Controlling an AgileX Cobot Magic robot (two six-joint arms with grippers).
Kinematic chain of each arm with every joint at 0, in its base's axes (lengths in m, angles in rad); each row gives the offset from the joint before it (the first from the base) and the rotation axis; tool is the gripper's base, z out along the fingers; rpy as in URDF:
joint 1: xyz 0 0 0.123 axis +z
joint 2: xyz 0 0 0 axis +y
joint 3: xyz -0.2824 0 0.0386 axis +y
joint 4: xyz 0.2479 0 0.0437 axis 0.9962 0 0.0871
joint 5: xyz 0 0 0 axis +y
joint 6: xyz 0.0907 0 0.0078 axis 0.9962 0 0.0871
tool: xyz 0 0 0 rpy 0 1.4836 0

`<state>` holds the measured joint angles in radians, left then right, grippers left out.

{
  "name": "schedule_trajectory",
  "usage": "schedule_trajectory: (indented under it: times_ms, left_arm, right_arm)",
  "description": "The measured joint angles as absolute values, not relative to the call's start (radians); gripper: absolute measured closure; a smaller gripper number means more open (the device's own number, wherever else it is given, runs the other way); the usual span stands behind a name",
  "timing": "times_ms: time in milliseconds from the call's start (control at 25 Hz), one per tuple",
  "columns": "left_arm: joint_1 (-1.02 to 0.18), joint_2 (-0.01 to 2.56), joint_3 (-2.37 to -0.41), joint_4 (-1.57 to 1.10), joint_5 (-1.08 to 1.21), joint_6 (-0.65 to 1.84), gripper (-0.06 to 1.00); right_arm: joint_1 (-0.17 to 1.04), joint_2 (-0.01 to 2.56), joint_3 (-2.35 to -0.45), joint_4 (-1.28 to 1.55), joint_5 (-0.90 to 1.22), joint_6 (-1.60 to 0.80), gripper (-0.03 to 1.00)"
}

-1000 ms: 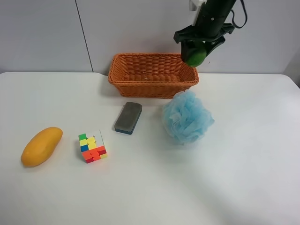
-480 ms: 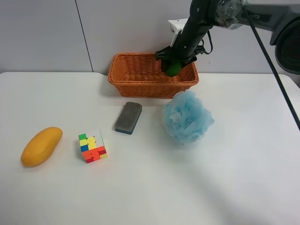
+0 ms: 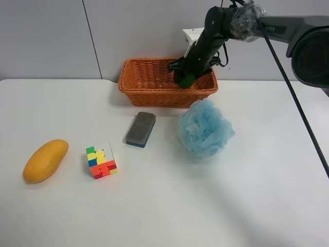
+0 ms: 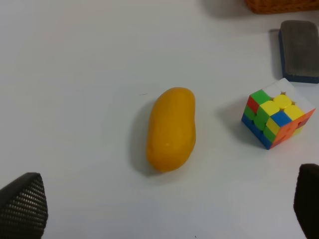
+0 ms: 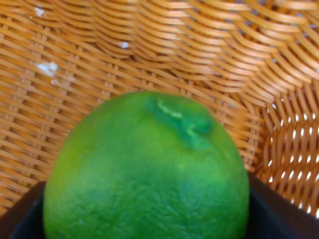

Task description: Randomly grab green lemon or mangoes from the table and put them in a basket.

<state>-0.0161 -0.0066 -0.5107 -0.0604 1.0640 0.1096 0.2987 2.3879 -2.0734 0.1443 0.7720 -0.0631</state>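
The right wrist view shows the right gripper (image 3: pixel 184 75) clamping the one green lemon (image 5: pixel 149 174) inside the basket (image 3: pixel 149 90), upper centre overhead. Only the left wrist view shows the left gripper (image 4: pixel 164 206), wide apart and empty, facing the one mango (image 4: pixel 171 128).

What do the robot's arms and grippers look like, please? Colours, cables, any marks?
The right arm is black, with a shiny clear-wrapped joint, a white block near the wrist and thin black cables. The left gripper has dark fingertips with a fine grid texture. No markings are readable.
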Motion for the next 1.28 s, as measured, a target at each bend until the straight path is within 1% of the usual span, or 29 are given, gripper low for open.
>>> schedule_trajectory:
  times_ms: [80,120,160,240,360,520,680,960,1160,1280]
  left_arm:
    - [-0.016,-0.007,-0.511,-0.060,1.064,0.110,-0.05]
    - [-0.016,-0.007,-0.511,-0.060,1.064,0.110,-0.05]
    - [-0.016,-0.007,-0.511,-0.060,1.064,0.110,-0.05]
    - [-0.016,-0.007,-0.511,-0.060,1.064,0.110,-0.05]
    - [-0.016,-0.007,-0.511,-0.060,1.064,0.110,-0.05]
    - [-0.016,-0.007,-0.511,-0.060,1.064,0.110,-0.05]
    - [-0.016,-0.007,-0.511,-0.060,1.064,0.110,-0.05]
    - [-0.016,-0.007,-0.511,-0.060,1.064,0.110,-0.05]
    - [-0.016,-0.007,-0.511,-0.060,1.064,0.110,-0.05]
    - [-0.016,-0.007,-0.511,-0.060,1.064,0.110,-0.05]
  right_arm:
    - [0.299,2.388,-2.073,0.149,0.770,-0.063,0.31]
    - [0.299,2.388,-2.073,0.150,0.769,-0.063,0.26]
    - [0.299,2.388,-2.073,0.150,0.768,-0.063,0.16]
    - [0.299,2.388,-2.073,0.150,0.766,-0.063,0.05]
    - [0.299,2.388,-2.073,0.151,0.763,-0.063,-0.01]
    - [0.299,2.388,-2.074,0.153,0.763,-0.063,-0.02]
    - [0.299,2.366,-2.074,0.148,0.807,-0.063,-0.02]
    - [0.299,2.217,-2.076,0.061,1.018,-0.060,-0.02]
    - [0.299,2.074,-2.079,0.054,1.184,-0.059,-0.02]
    - [0.299,1.990,-2.078,0.054,1.206,-0.058,-0.02]
